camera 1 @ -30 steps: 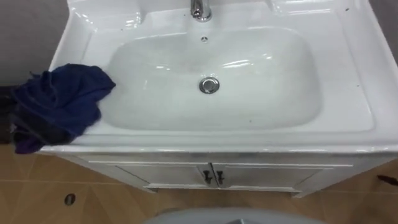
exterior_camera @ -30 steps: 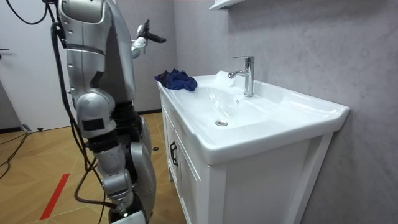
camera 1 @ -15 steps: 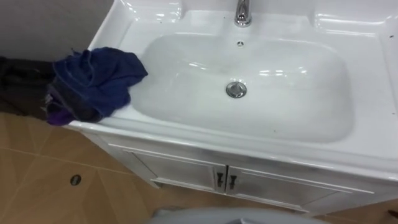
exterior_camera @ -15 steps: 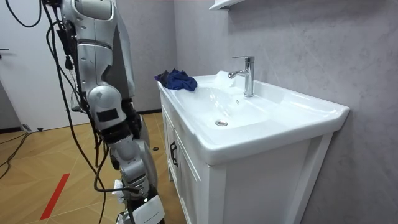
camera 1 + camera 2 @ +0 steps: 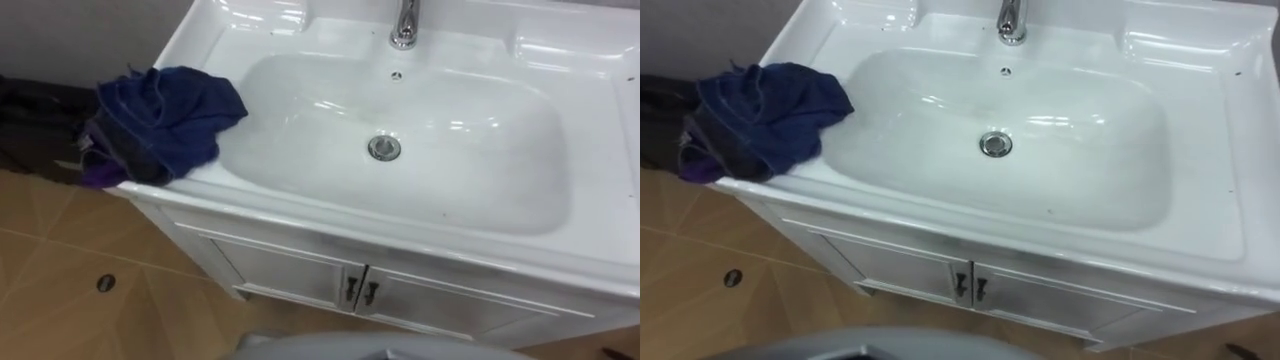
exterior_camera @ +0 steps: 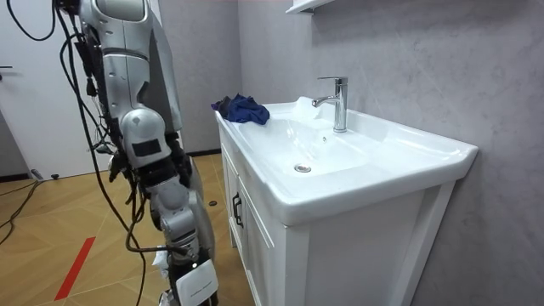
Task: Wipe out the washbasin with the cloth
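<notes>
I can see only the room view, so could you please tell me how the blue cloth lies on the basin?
Observer: From the eye views, the blue cloth is bunched on the basin's left rim, its outer edge hanging over the side.
Operator: Does it reach the bowl?
Observer: Yes, one fold reaches the bowl's left edge, well short of the drain.
Operator: Is anything on the floor there?
Observer: A small round floor fitting sits left of the cabinet.
</notes>
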{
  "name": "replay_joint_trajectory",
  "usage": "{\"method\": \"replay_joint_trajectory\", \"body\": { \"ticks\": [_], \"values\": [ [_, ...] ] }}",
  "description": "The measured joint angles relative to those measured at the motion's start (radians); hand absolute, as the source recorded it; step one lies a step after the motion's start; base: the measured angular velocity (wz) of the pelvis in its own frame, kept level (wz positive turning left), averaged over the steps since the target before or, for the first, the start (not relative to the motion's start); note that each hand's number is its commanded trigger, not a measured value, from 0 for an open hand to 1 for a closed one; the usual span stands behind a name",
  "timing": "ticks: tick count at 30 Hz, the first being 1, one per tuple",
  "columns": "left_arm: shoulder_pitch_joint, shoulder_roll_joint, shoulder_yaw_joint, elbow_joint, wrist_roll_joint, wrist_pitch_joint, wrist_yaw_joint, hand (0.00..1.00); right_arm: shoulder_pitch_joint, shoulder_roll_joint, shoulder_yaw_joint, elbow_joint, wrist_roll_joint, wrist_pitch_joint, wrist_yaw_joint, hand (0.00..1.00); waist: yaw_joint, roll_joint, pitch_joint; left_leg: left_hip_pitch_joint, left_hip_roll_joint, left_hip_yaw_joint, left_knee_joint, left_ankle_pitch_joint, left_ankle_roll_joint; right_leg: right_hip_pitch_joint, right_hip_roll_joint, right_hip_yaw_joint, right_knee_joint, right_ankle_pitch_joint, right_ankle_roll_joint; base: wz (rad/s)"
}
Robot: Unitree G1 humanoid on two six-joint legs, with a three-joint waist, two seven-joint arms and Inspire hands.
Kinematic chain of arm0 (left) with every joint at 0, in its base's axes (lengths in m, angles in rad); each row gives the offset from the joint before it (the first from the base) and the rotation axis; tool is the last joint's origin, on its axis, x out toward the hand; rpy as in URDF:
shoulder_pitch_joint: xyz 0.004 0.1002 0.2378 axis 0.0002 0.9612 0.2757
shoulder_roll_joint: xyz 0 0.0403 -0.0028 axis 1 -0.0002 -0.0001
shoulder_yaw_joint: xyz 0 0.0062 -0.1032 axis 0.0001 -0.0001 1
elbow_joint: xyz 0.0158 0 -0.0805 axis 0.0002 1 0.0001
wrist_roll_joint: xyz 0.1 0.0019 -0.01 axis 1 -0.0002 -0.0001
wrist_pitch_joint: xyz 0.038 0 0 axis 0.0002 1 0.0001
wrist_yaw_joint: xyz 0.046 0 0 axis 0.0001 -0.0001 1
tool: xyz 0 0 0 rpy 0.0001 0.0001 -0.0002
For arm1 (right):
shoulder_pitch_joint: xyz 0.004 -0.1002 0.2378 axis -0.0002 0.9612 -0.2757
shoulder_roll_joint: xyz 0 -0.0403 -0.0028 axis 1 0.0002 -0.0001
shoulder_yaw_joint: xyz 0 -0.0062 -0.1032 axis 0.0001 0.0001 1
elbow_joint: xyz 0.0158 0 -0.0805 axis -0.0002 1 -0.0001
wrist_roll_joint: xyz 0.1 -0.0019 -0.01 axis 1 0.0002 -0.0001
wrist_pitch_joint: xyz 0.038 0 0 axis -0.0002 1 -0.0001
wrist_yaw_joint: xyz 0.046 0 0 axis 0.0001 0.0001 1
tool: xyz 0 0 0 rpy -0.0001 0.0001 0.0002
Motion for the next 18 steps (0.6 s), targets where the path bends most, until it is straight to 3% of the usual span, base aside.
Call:
{"method": "replay_joint_trajectory", "body": {
  "ticks": [6, 8, 13, 18],
  "values": [
    [-0.038, -0.006, -0.148, 0.043, 0.169, 0.055, -0.129, 0.00, 0.002, 0.023, 0.053, 0.026, 0.021, 0.007, 0.039, 0.00, -0.069, 0.000, 0.0006, 0.004, 0.001, 0.007, 0.001, 0.000, 0.000, 0.009, 0.000, -0.003, 0.001, 0.000, 0.000, 0.00],
    [-0.067, -0.009, -0.188, 0.045, 0.209, 0.085, -0.189, 0.00, -0.004, 0.032, 0.056, 0.045, 0.022, 0.016, 0.054, 0.00, -0.088, -0.002, 0.0010, 0.010, 0.001, 0.025, -0.002, 0.000, 0.000, 0.005, 0.000, 0.018, 0.002, -0.002, 0.003, -0.17],
    [-0.100, -0.007, -0.239, 0.043, 0.297, 0.144, -0.324, 0.00, -0.005, 0.033, 0.060, 0.056, 0.034, 0.029, 0.062, 0.00, -0.133, -0.011, 0.0023, 0.018, 0.001, 0.044, -0.008, -0.005, 0.007, 0.004, -0.001, 0.023, 0.000, -0.004, 0.006, -0.11],
    [-0.111, -0.007, -0.275, 0.040, 0.347, 0.202, -0.435, 0.00, -0.007, 0.034, 0.060, 0.085, 0.034, 0.069, 0.076, 0.00, -0.140, -0.015, 0.0027, 0.023, 0.001, 0.063, -0.012, -0.006, 0.008, -0.002, 0.002, 0.048, 0.002, -0.002, 0.009, -0.12]
  ]
}}
